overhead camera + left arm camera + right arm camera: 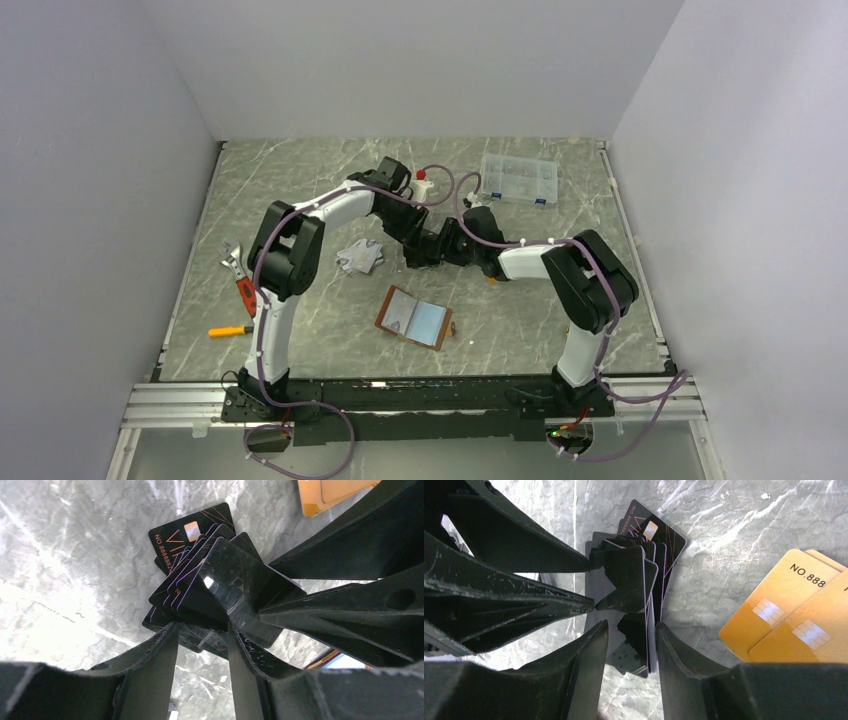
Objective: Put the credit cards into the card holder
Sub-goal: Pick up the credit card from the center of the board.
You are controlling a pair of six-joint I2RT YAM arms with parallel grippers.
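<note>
Seen from above, both claws are hidden under the arms. Close up, the left claw (202, 628) is part open at a fanned stack of black plastic credit cards (220, 575). The right claw (631, 630) straddles the same stack, but I cannot tell whether it grips. Orange-gold plastic cards (794, 610), cut off, lie beside the right claw. The tan-brown leather card holder (414, 317) lies open, well apart from the claws, on the grey marbled table (300, 190) between pale walls (400, 60).

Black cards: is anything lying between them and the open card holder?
Nothing visible. The marble between the black cards and the card holder is bare in the top view; the silver-grey cards lie left of that path.
</note>
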